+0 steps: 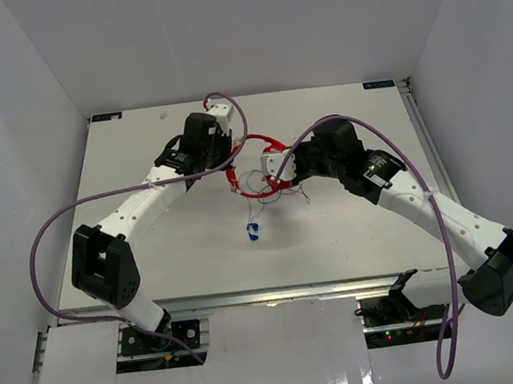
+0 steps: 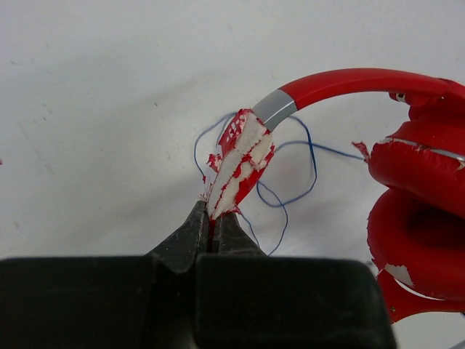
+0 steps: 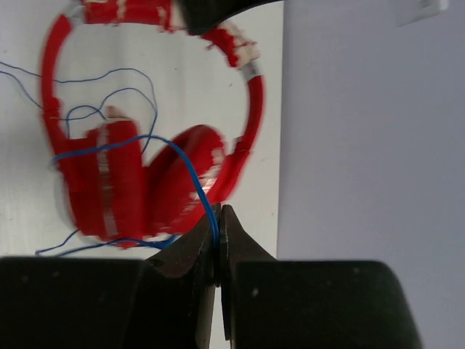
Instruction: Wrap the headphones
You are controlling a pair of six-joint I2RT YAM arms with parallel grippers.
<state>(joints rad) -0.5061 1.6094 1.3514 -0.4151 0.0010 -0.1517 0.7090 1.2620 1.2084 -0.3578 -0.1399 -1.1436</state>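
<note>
Headphones point(image 3: 174, 185): left pincer point(image 2: 216, 215) clamped on worn headband point(image 2: 243, 163), right pincer point(image 3: 219, 215) clamped on blue cord point(image 3: 190, 171).

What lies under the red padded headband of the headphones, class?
Loose loops of thin blue cord lie on the white table beneath the worn red headband. The left end effector covers its clamped tip.

No writing, brand or number can be read anywhere; the small dark strips point(image 1: 105, 117) at the far corners of the table point(image 1: 363, 235) are illegible.
</note>
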